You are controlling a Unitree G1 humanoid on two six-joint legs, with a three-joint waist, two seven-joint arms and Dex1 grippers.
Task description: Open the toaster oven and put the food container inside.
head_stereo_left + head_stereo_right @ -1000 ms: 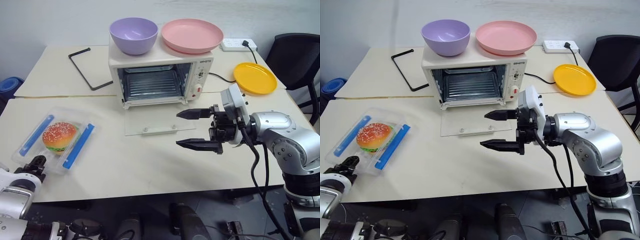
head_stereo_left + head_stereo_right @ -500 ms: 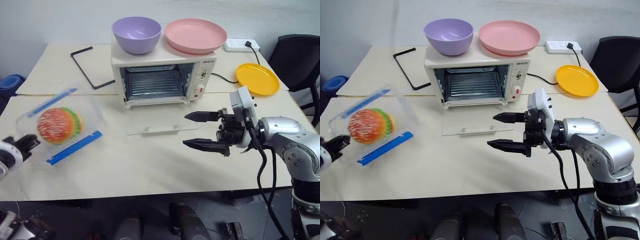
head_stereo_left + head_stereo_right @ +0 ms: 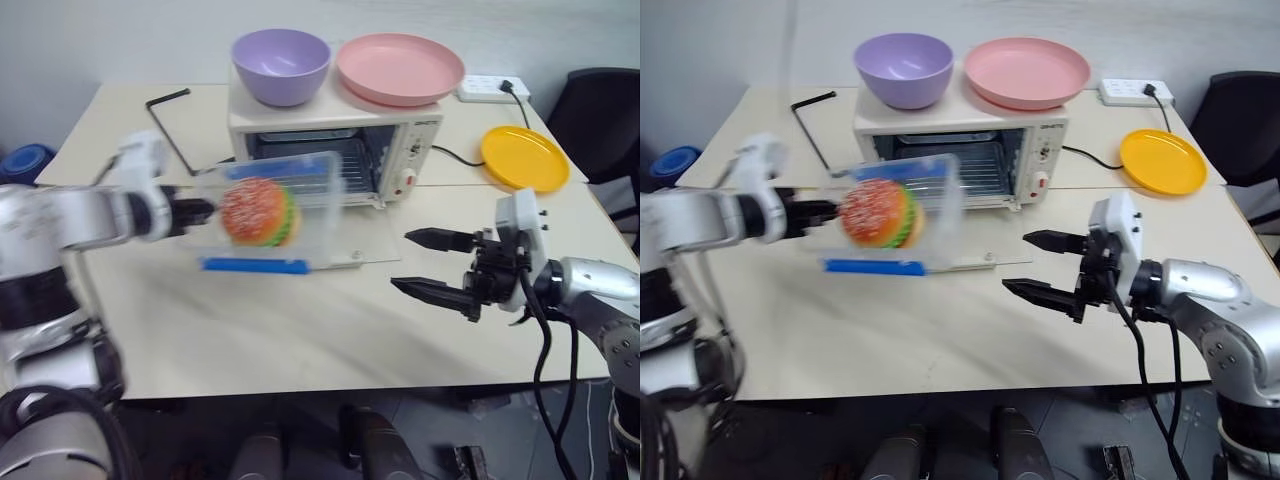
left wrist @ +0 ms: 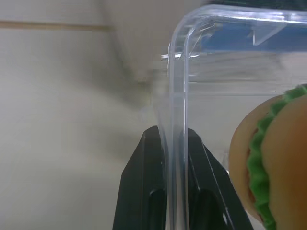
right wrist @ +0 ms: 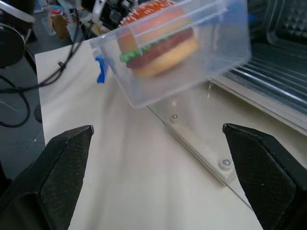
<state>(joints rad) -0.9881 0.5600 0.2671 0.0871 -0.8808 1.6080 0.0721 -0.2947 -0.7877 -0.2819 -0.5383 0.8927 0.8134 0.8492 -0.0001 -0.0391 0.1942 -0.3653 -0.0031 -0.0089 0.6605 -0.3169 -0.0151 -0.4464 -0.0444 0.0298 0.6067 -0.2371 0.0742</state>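
1. Up off the desk [image 3: 300, 340] goes the food container [image 3: 270, 212]: a second ago it lay near the left edge, and now it hangs in the air just in front of the toaster oven [image 3: 335, 140], tipped on its side with the toy hamburger [image 3: 258, 211] showing through the clear wall.
2. Left pincer [image 3: 197, 211] is clamped nearly shut on the container's thin rim; the wrist view shows both black fingers [image 4: 144, 191] pinching the plastic edge.
3. Right pincer [image 3: 1045, 265] has drifted toward the right edge of the desk, spread wide and holding nothing.
4. Oven door [image 3: 345, 250] lies flat open on the desk, rack bare inside, purple bowl [image 3: 281, 65] and pink plate [image 3: 399, 68] riding on top.
5. Opening is done, I'd say; we're in the carry, roughly two-thirds through.
6. Next move calls for levelling the container, lining it up with the oven mouth, clearing the lowered door and sliding it onto the rack before letting go. A rim pinch like that could twist, so a slow approach looks wise.
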